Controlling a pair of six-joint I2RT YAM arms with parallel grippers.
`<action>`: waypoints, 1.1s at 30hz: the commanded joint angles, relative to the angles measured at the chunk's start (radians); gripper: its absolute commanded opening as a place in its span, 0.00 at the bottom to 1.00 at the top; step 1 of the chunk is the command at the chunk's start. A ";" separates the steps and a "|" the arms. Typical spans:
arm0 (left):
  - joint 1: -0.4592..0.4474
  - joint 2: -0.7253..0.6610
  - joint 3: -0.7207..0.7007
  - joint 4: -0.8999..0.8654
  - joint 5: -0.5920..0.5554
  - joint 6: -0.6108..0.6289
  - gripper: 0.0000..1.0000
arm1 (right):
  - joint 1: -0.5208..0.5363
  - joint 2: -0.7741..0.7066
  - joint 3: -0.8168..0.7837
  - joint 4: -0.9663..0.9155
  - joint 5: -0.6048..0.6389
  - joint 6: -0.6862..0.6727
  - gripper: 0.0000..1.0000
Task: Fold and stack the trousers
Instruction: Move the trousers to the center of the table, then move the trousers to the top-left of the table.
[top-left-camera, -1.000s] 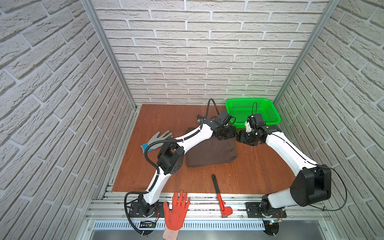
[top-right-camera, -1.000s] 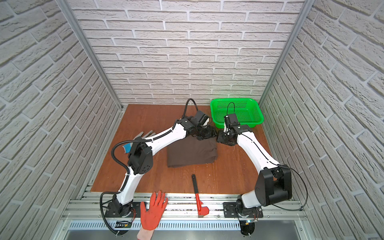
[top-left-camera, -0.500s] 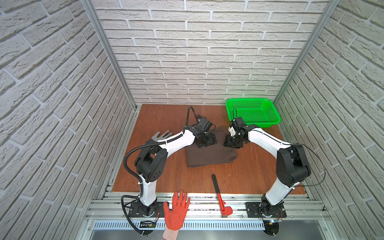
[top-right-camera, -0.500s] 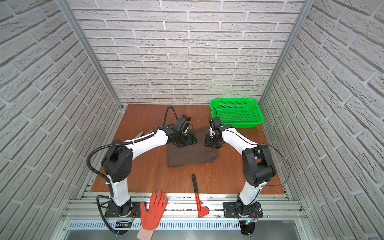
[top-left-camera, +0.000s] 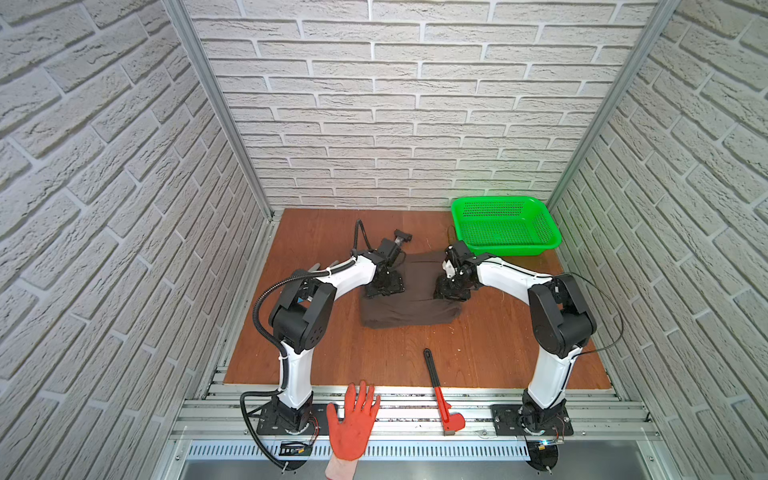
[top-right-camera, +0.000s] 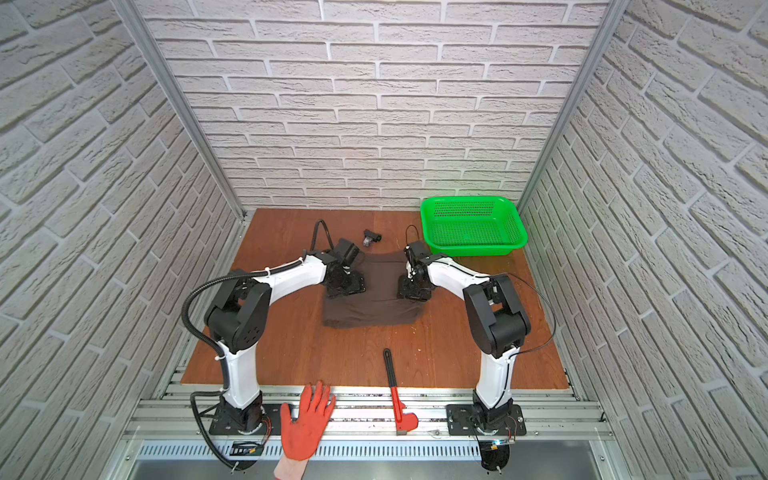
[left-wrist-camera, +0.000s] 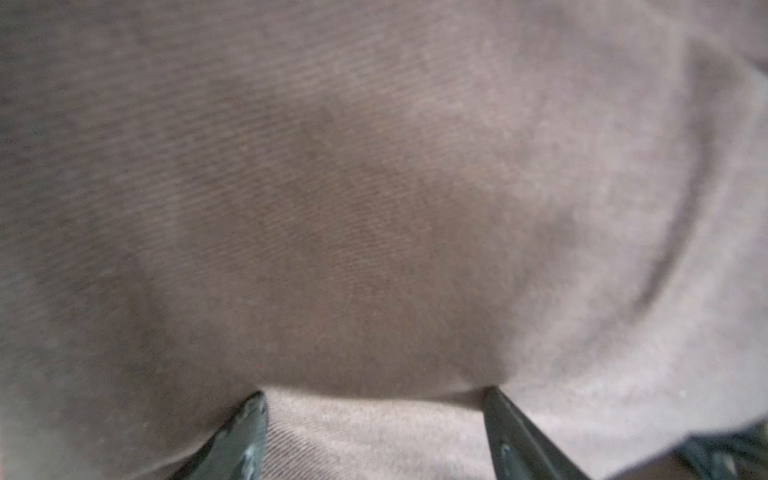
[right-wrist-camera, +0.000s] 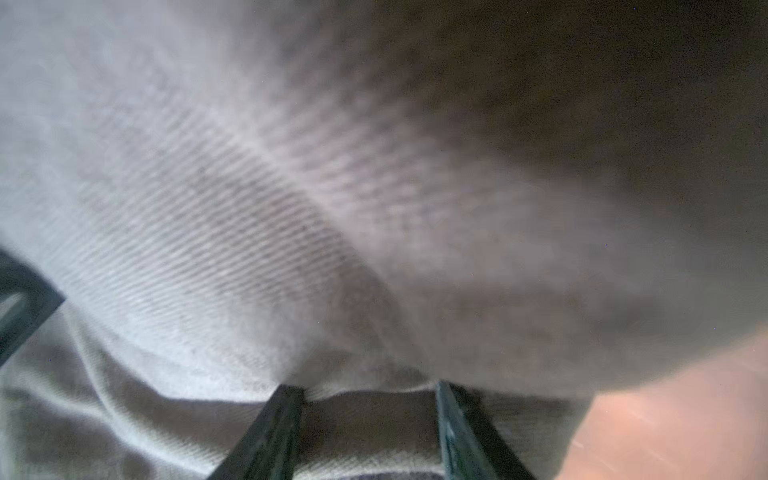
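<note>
The dark brown trousers (top-left-camera: 411, 309) (top-right-camera: 370, 311) lie folded into a compact rectangle in the middle of the wooden table (top-left-camera: 316, 357). My left gripper (top-left-camera: 384, 286) (top-right-camera: 345, 286) presses down on their left side. My right gripper (top-left-camera: 452, 289) (top-right-camera: 413, 292) presses down on their right side. In the left wrist view the left gripper (left-wrist-camera: 374, 392) has its fingers wide apart, with the tips sunk under a bulge of trousers (left-wrist-camera: 353, 187). In the right wrist view the right gripper (right-wrist-camera: 366, 388) has its fingers apart, with loose trousers cloth (right-wrist-camera: 249, 216) between and over the tips.
A green basket (top-left-camera: 511, 250) (top-right-camera: 473, 249) stands at the back right corner. A red-handled tool (top-left-camera: 436, 384) (top-right-camera: 395, 386) lies at the front edge. An orange glove (top-left-camera: 353, 419) (top-right-camera: 305, 422) rests on the front rail. A grey glove (top-left-camera: 320, 266) shows under the left arm.
Both grippers have moved from the back near the basket down onto the two sides of the folded trousers. The left one went left. The trousers have shifted a little to the left.
</note>
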 joint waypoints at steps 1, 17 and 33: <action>0.086 0.043 -0.014 -0.096 -0.089 0.081 0.82 | 0.079 0.138 0.032 0.021 -0.073 0.065 0.51; 0.177 -0.101 0.121 -0.221 -0.107 0.245 0.90 | 0.180 0.109 0.288 -0.021 0.007 0.085 0.71; -0.055 -0.036 0.048 -0.215 -0.338 0.047 0.98 | 0.078 -0.311 0.128 -0.159 0.150 -0.027 0.74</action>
